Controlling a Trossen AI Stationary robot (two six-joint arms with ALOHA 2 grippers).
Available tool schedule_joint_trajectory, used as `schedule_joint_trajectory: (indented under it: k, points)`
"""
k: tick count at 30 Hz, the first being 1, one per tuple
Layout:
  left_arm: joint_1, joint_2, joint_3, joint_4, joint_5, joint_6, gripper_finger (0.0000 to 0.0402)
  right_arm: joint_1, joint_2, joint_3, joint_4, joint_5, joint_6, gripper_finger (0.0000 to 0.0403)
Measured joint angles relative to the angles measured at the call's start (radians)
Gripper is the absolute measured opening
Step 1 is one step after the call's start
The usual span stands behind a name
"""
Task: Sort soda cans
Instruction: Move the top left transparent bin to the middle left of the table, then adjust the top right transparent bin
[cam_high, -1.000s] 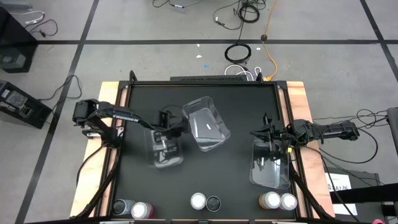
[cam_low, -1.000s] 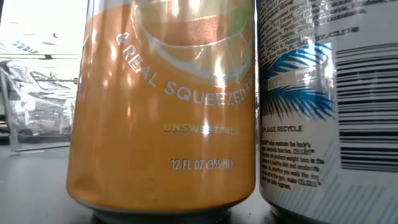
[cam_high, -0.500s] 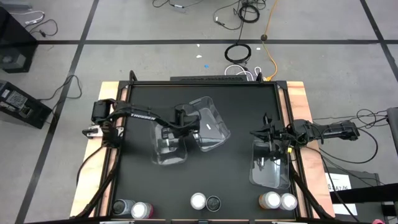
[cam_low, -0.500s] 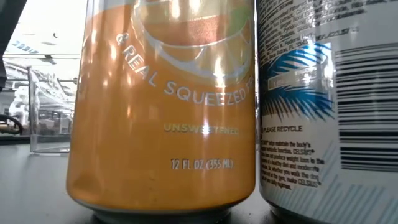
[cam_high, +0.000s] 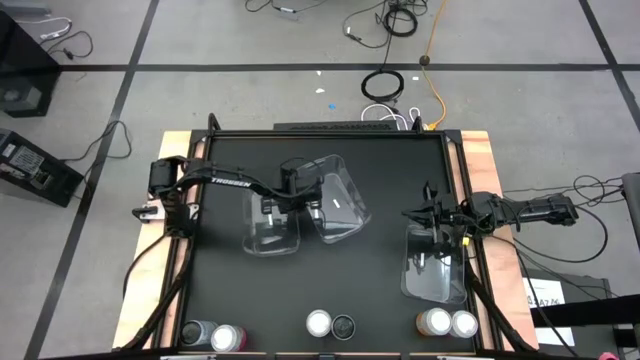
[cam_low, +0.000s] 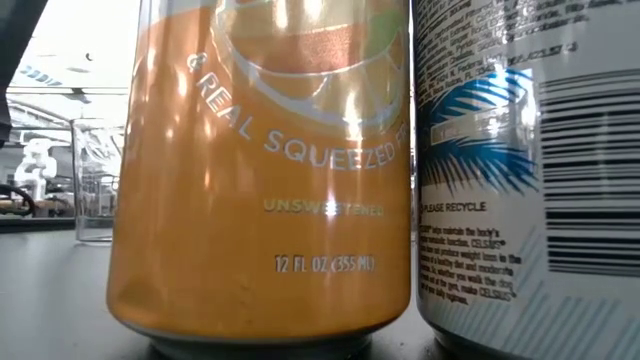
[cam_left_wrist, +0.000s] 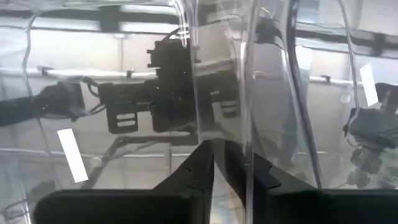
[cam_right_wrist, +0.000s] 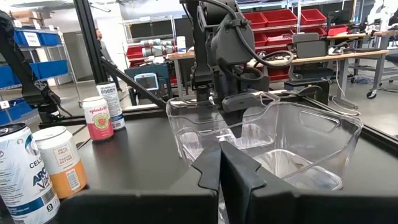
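Six soda cans stand in pairs along the near edge: a dark-topped can (cam_high: 197, 333) with a pink one (cam_high: 229, 337), an orange can (cam_high: 318, 322) with a white-and-blue one (cam_high: 343, 325), and another pair (cam_high: 448, 323) on the right. The low view is filled by the orange can (cam_low: 260, 170) and the white-and-blue can (cam_low: 530, 170). My left gripper (cam_high: 285, 203) is shut on a clear bin (cam_high: 272, 232) mid-table. My right gripper (cam_high: 432, 222) is shut at the far wall of another clear bin (cam_high: 435, 265) by the right edge. My left gripper (cam_left_wrist: 217, 168) pinches the clear bin's right wall between its two fingers, coming from above and pointing down. Whether the bin's base rests on the table I cannot tell. My right gripper (cam_right_wrist: 219, 171) is shut on its bin's far rim (cam_high: 432, 232) from above; the fingers hide the contact itself.
A third clear bin (cam_high: 338, 205) sits tilted just right of the left gripper's bin, almost touching it. The table's raised rim (cam_high: 330, 133) runs along the far side. Bare black tabletop lies between the bins and the row of cans.
My left gripper has moved toward the table's right and far edge, staying shut on its bin. The bin has gone with it and now stands beside the middle bin. The right arm has kept still.
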Motion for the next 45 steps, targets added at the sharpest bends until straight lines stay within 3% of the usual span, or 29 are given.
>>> schedule_joint_trajectory:
  k: [16,36,45]
  points:
    - [-0.001,-0.019,-0.001,-0.006,0.03,0.1,0.0072,0.0,0.0,0.0,0.0,0.0,0.0,0.0]
    - [-0.054,-0.306,0.0,-0.061,-0.012,0.134,0.0073,0.0,0.0,0.0,0.0,0.0,0.0,0.0]
    - [-0.21,-0.47,0.0,-0.055,-0.172,0.235,0.0073,0.0,0.0,0.0,0.0,0.0,0.0,0.0]
